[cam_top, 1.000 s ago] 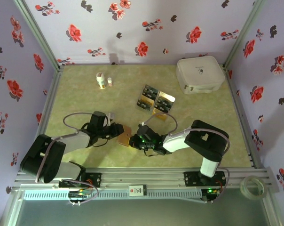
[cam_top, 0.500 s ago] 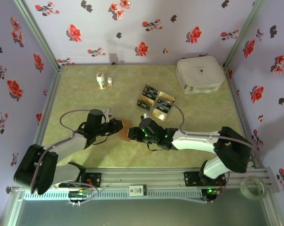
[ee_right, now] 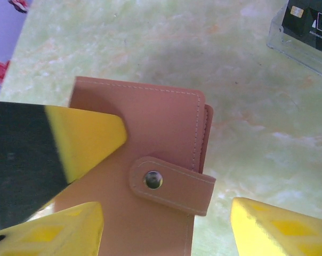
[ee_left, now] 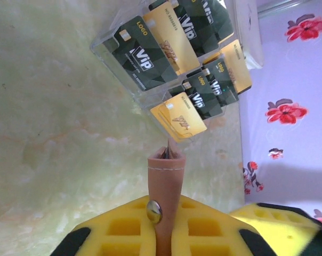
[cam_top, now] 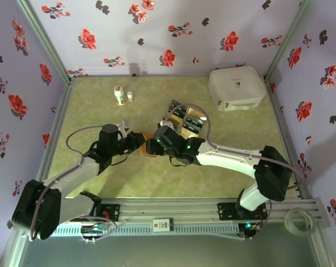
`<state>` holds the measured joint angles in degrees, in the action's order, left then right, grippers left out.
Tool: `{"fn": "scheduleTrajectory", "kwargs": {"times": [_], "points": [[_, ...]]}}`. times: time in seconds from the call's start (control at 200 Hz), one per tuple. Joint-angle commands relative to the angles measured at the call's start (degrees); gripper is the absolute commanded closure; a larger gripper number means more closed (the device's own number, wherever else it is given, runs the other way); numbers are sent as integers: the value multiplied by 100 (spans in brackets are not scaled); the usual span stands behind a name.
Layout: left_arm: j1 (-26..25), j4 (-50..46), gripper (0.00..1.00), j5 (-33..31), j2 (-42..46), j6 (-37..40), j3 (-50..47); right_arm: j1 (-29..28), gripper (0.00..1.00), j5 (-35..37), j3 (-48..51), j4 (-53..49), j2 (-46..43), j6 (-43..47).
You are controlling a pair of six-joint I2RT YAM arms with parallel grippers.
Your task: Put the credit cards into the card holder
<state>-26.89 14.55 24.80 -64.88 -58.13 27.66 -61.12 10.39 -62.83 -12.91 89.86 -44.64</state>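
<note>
While it's snapped, the card holder [ee_right: 150,128] looks reddish-brown.

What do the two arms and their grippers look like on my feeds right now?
The left arm and right arm both have white link shells and black joint housings. A thin grey cable runs along each. Green lights glow at the right wrist. The left gripper and right gripper carry yellow fingers with moulded square pockets and black patches.

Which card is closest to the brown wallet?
The gold card just past the tip of the wallet in the left wrist view; the other cards all lie farther off.
</note>
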Motion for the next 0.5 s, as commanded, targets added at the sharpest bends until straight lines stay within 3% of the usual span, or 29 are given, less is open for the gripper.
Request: {"fn": "scheduleTrajectory", "kwargs": {"times": [0.0,0.255,0.495], "points": [[-35,45,100,-65,158,-274,180,41,36,307,-307,-220,243,272],[-40,121,100,-43,280,-389,83,253,40,840,-310,-539,591,199],[-35,111,100,-94,194,-268,64,513,45,1723,333,-1537,20,-64]]}}
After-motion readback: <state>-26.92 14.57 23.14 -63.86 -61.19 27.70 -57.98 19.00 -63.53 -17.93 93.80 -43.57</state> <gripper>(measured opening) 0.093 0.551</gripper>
